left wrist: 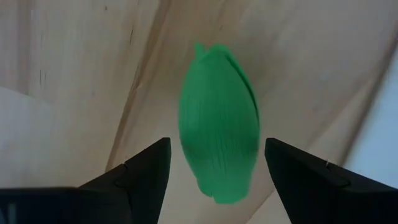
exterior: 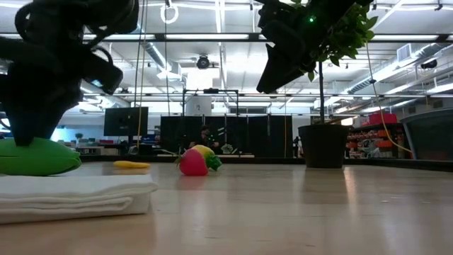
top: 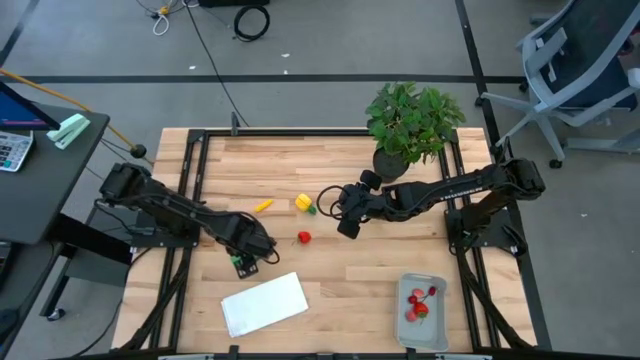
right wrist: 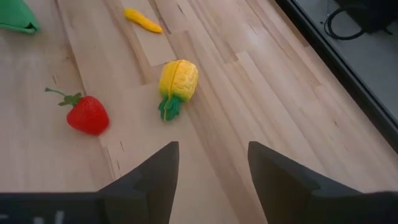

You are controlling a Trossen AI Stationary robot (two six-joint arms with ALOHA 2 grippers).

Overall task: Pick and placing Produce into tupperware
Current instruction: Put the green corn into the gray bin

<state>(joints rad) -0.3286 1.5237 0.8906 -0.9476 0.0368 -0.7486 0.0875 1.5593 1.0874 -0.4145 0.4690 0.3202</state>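
High view, table: a pale wooden table (top: 340, 280) fills the centre of the frame, a potted plant (top: 412, 122) at its upper right edge.
High view, left arm: reaching in from the left, the left gripper (top: 247, 262) hangs left of centre, low in the frame, over a green oval piece (top: 243, 266) that barely shows beneath it.
High view, right arm: stretching in from the right, the right gripper (top: 346, 224) hovers near the centre, above bare wood.
High view, produce: a red strawberry (top: 304, 237) lies between the two grippers; a yellow pineapple-like piece (top: 304, 204) and a slim yellow piece (top: 263, 205) sit just above it.
High view, tupperware: the grey-blue container (top: 444, 328) rests at lower right, red pieces (top: 418, 305) inside.
High view, sheet: a white sheet (top: 264, 304) lies at lower centre-left.
Low view: the green oval (exterior: 39, 156) sits at far left behind the folded white sheet (exterior: 71, 195); strawberry (exterior: 192, 162) mid-frame.
Left wrist view: the green oval (left wrist: 219, 121) lies on the wood between the fingers (left wrist: 142, 174), which are spread wide and clear of it.
Right wrist view: the fingers (right wrist: 152, 180) stand apart, holding nothing; strawberry (right wrist: 87, 114) and pineapple piece (right wrist: 176, 84) lie ahead, the slim yellow piece (right wrist: 143, 20) farther off.
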